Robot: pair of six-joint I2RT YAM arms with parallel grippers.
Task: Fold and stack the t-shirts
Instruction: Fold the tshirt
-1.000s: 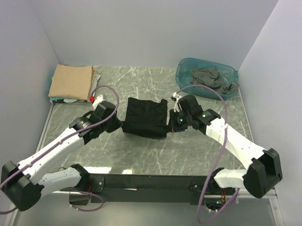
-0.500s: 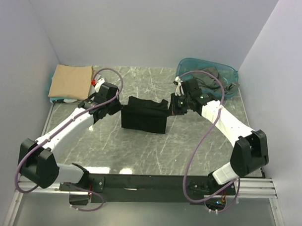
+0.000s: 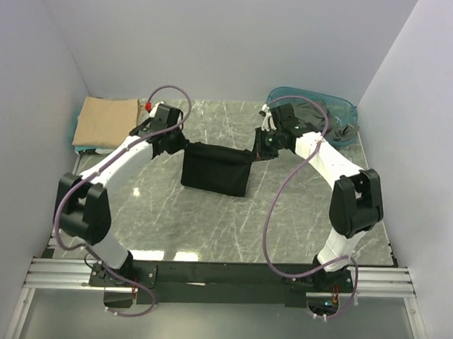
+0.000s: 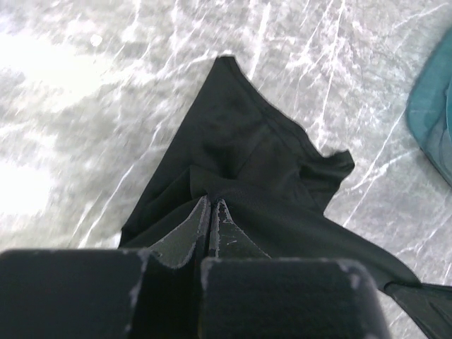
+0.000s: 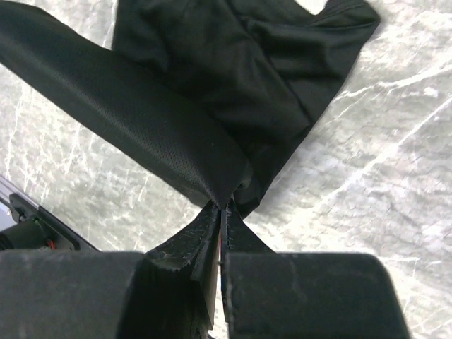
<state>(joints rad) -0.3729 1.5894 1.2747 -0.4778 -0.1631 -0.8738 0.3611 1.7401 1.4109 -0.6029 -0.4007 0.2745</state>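
A black t-shirt (image 3: 215,170) hangs stretched between my two grippers above the middle of the marble table; its lower part rests on the table. My left gripper (image 3: 178,144) is shut on its left edge, as the left wrist view (image 4: 210,200) shows. My right gripper (image 3: 254,154) is shut on its right edge, as the right wrist view (image 5: 227,205) shows. A folded tan t-shirt (image 3: 105,121) lies on thin pale shirts at the back left. A dark grey t-shirt (image 3: 318,116) lies crumpled in the teal tub (image 3: 345,136).
The teal plastic tub stands at the back right corner. The tan stack sits against the left wall. Purple cables loop above both arms. White walls close the table on three sides.
Both grippers have moved toward the back of the table and carried the black shirt's top edge along, and it still hangs between them.
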